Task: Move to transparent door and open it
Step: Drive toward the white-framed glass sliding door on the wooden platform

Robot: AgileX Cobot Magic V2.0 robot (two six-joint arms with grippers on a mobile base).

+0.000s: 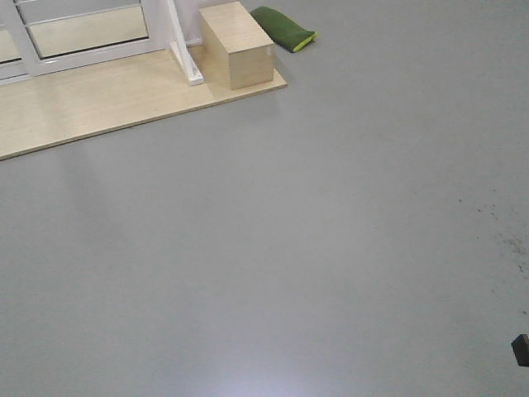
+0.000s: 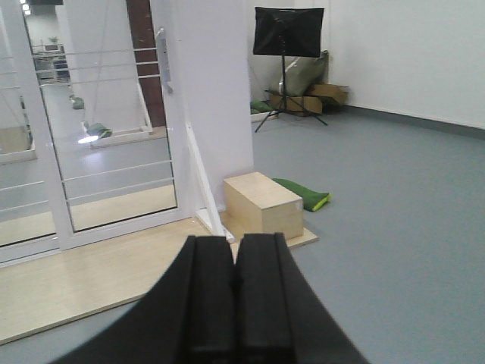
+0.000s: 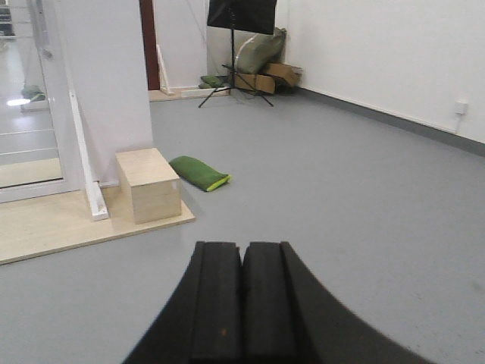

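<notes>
The transparent door (image 2: 114, 152) stands ahead and to the left in the left wrist view. It is clear glass in a white frame, crossed by thin white bars, with a grey handle (image 2: 162, 59) on its right stile. Its lower part (image 1: 87, 31) shows at the top left of the front view, and a strip of its glass (image 3: 26, 114) at the left edge of the right wrist view. My left gripper (image 2: 235, 243) is shut and holds nothing. My right gripper (image 3: 242, 250) is shut too, also holding nothing. Both are well short of the door, over grey floor.
A light wooden platform (image 1: 99, 99) lies in front of the door, with a wooden box (image 1: 237, 45) on its right end. A green cushion (image 1: 285, 29) lies beside the box. A white wall panel (image 2: 212, 98) with a slanted brace (image 2: 204, 182) stands right of the door. A black stand (image 3: 241, 15) and cardboard boxes (image 2: 314, 97) are far back.
</notes>
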